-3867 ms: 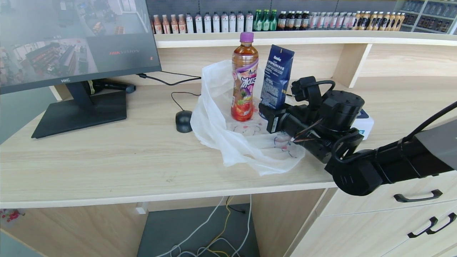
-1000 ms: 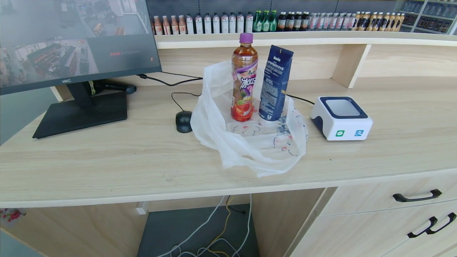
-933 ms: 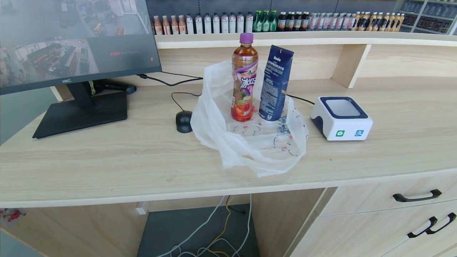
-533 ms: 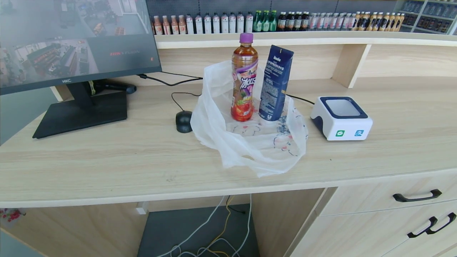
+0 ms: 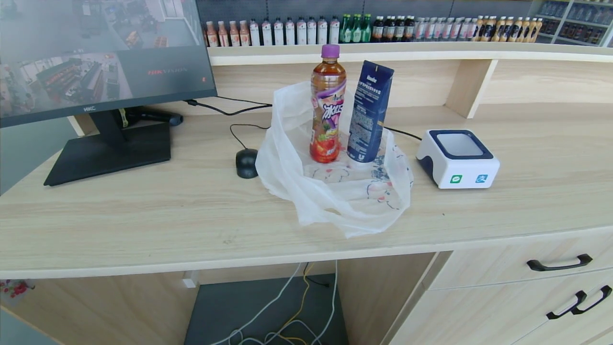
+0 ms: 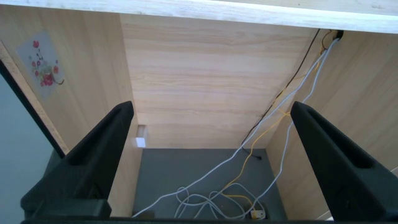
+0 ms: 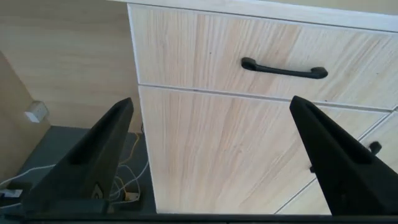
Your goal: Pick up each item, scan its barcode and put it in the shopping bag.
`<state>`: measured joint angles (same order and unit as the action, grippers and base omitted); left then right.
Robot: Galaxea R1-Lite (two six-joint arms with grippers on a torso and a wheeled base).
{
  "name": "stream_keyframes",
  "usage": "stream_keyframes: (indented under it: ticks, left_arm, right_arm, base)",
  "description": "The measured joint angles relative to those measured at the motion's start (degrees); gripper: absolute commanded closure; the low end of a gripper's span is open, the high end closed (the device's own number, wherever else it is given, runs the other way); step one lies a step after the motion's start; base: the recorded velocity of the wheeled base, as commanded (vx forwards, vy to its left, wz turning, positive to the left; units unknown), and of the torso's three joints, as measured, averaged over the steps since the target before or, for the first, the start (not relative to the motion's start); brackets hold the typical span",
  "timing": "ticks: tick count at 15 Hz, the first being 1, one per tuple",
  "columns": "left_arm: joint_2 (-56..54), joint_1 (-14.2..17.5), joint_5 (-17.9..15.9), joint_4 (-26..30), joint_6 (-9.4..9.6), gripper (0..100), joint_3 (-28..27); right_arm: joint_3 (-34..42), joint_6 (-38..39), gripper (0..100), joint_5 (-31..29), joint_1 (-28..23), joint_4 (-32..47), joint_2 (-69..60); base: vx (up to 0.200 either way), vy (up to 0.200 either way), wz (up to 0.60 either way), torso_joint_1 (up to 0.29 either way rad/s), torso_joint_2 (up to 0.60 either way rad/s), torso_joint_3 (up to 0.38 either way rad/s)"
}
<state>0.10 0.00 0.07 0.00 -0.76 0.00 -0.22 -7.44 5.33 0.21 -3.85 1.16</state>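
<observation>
**Both items standing in bag; both pincers open, low by the bench front**

Head view, bench [image 5: 143,215] top:
- White shopping bag [image 5: 330,196] lies spread open near mid-bench, its wall rising at the back and on the 9 o'clock side.
- Drink bottle [image 5: 328,103] stands upright on the bag's plastic. It has amber liquid, a purple cap, and a purple-and-red label with large characters.
- Blue pouch [image 5: 369,110] stands upright just beside the bottle, at its 3 o'clock. Its face carries dense white print and a light logo near the base.
- Barcode scanner [image 5: 457,158] sits at 3 o'clock of the bag, near it but apart. The body is white, the window has a dark blue frame, and the front shows one green and one blue square icon.
- Black mouse [image 5: 246,163] is at 9 o'clock of the bag, just beside its edge.
- Monitor [image 5: 96,52] is at 10 o'clock, showing camera feeds.

Left wrist view: left pincer [image 6: 212,106] is spread wide and holds nothing. It faces the wooden panel under the bench, with hanging cables [image 6: 280,124] and a flower sticker [image 6: 45,62].

Right wrist view: right pincer [image 7: 211,99] is spread wide and holds nothing. It faces a drawer front [image 7: 249,143] with a black handle [image 7: 283,68].
</observation>
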Motion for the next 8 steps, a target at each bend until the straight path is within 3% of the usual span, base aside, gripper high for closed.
stream_keyframes:
  ticks: [2, 4, 6, 8]
  left_arm:
    - [0.0, 0.0, 0.0, 0.0, 0.0, 0, 0.0]
    - [0.0, 0.0, 0.0, 0.0, -0.02, 0, 0.0]
    - [0.0, 0.0, 0.0, 0.0, -0.02, 0, 0.0]
    - [0.0, 0.0, 0.0, 0.0, -0.09, 0, 0.0]
  right_arm:
    - [0.17, 0.05, 0, 0.0, 0.01, -0.55, -0.8]
    - [0.24, 0.49, 0, -0.24, 0.04, 3.67, -1.13]
    - [0.22, 5.14, 0, -1.37, 0.04, 3.67, -1.16]
    - [0.22, 5.91, 0, -1.67, 0.04, 3.75, -1.16]
  base:
    - [0.0, 0.0, 0.0, 0.0, 0.0, 0.0]
    - [0.0, 0.0, 0.0, 0.0, 0.0, 0.0]
    - [0.0, 0.0, 0.0, 0.0, 0.0, 0.0]
    - [-0.2, 0.0, 0.0, 0.0, 0.0, 0.007]
